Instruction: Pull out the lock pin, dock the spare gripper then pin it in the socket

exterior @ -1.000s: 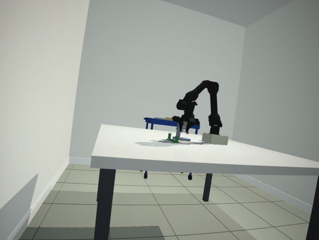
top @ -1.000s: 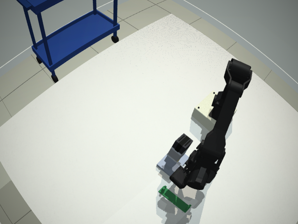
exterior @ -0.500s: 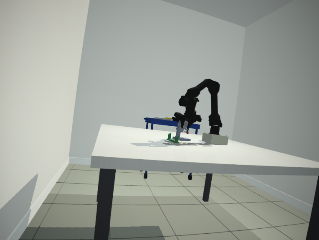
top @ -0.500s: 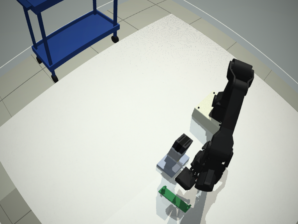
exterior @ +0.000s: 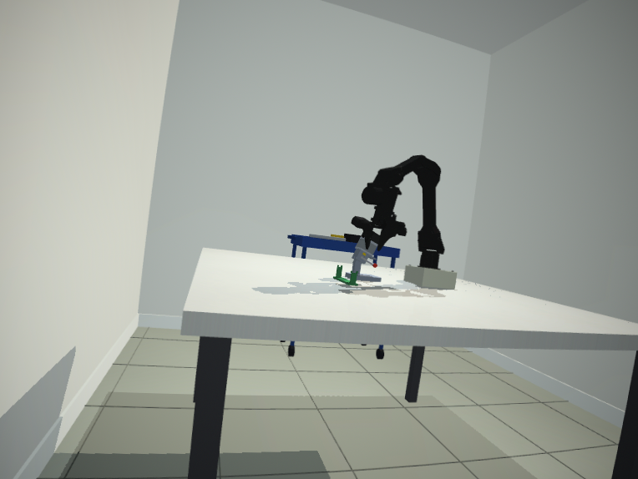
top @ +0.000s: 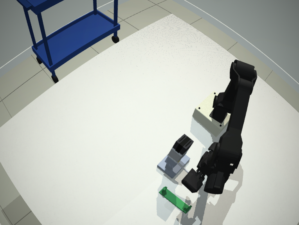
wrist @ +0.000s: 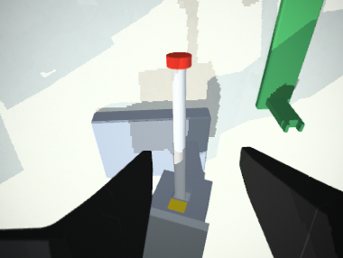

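Note:
The grey tilted socket (top: 174, 155) (wrist: 162, 193) stands on the mount's pale blue-grey base (top: 163, 166) (exterior: 372, 278) (wrist: 106, 149). The dark, slotted spare gripper (top: 184, 140) sits at the socket's upper end. The lock pin (wrist: 179, 108) has a red head (wrist: 179, 60) (exterior: 375, 265). A long length of its shaft stands out of the socket's face by a yellow mark; how deep its far end sits is hidden. My gripper (wrist: 196, 157) (exterior: 374, 248) is open and empty, its fingertips either side of the pin's line near the socket, with gaps. The top view hides my fingertips.
An empty green cradle (top: 175, 200) (exterior: 345, 280) (wrist: 289, 54) with upright ends lies near the mount. The arm's pale base block (top: 205, 119) (exterior: 430, 277) is on the mount's other side. A blue cart (top: 77, 39) stands beyond the table.

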Motion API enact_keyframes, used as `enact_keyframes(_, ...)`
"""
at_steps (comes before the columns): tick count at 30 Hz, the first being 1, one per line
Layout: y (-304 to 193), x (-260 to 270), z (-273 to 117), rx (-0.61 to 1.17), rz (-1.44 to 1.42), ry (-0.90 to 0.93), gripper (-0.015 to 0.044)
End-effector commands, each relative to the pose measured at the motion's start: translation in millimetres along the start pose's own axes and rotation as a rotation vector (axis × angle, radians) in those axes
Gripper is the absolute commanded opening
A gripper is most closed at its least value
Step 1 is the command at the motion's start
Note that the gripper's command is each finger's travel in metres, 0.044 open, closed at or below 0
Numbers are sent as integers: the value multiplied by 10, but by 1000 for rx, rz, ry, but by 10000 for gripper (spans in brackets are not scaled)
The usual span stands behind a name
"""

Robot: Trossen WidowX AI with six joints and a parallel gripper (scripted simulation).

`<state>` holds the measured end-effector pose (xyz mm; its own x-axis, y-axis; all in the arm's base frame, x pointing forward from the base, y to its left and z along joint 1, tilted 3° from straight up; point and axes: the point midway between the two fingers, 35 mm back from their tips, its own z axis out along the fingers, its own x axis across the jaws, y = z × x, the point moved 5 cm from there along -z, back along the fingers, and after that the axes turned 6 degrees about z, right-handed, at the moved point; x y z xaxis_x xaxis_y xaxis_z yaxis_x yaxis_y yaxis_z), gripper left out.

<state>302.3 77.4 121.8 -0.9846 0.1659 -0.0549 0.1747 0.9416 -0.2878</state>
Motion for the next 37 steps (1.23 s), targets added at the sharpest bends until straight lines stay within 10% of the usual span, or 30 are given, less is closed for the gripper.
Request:
enact_keyframes(1, 45, 2, -97, -1, 1, 1, 200)
enact_keyframes(5, 75, -1, -178, 0, -1, -1, 200)
enact_keyframes(14, 38, -4, -101, 1, -2, -2, 436)
enact_keyframes(37, 38, -4, -101, 1, -2, -2, 440)
